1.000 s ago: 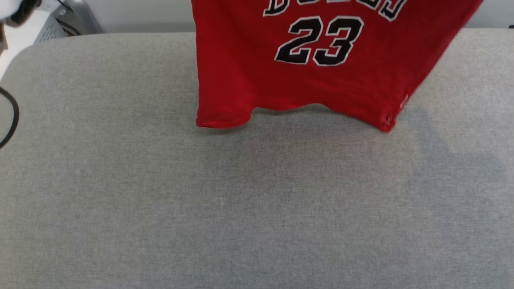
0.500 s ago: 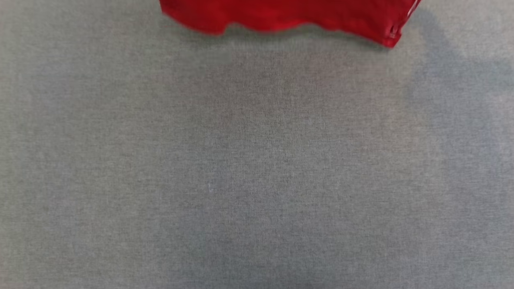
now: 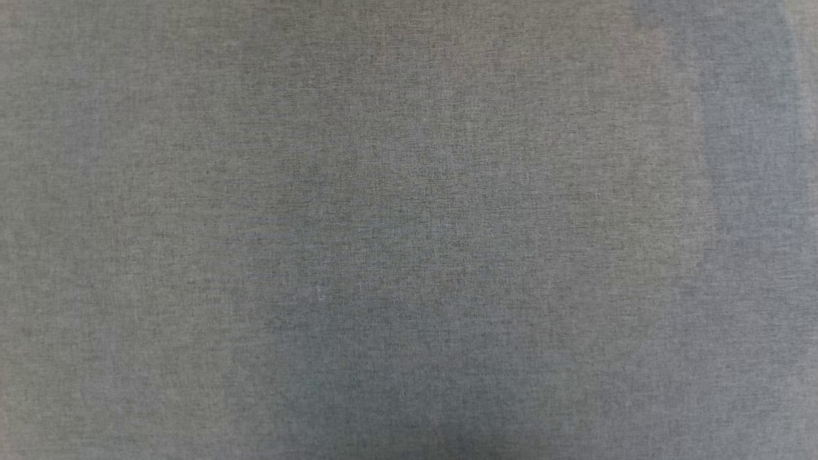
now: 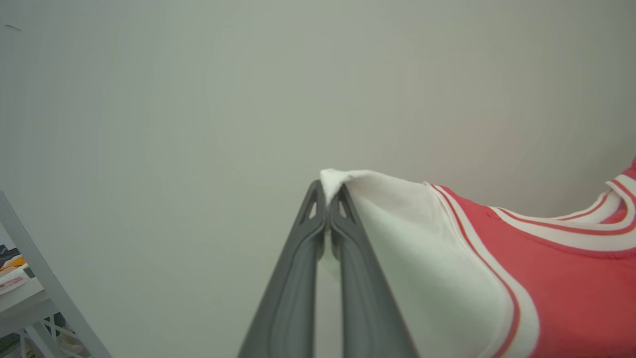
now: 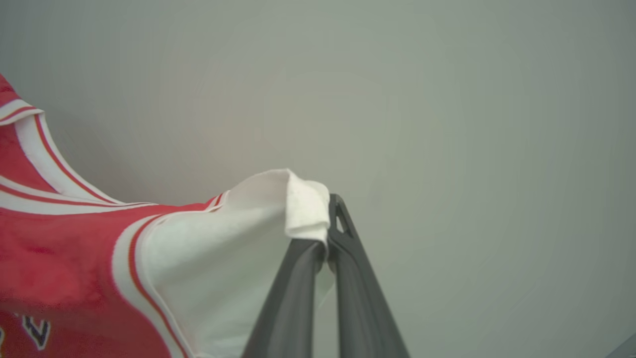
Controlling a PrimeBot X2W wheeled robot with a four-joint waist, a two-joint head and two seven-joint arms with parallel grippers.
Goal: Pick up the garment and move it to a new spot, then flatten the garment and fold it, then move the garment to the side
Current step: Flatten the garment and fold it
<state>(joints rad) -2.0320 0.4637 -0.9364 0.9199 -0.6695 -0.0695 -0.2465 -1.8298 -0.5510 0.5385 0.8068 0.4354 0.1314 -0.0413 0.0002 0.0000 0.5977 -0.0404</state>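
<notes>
The left gripper [image 4: 328,191] is clamped tight on the tip of one white sleeve [image 4: 397,223] of the garment [image 4: 571,288]. The right gripper [image 5: 324,231] pinches the other sleeve [image 5: 238,238] the same way, so the red shirt hangs stretched between them, off the grey surface [image 3: 409,230]. To lay it well, I'd hold both grippers level and well apart, let the hem touch down first, then draw the cloth flat without loosening either pinch.
</notes>
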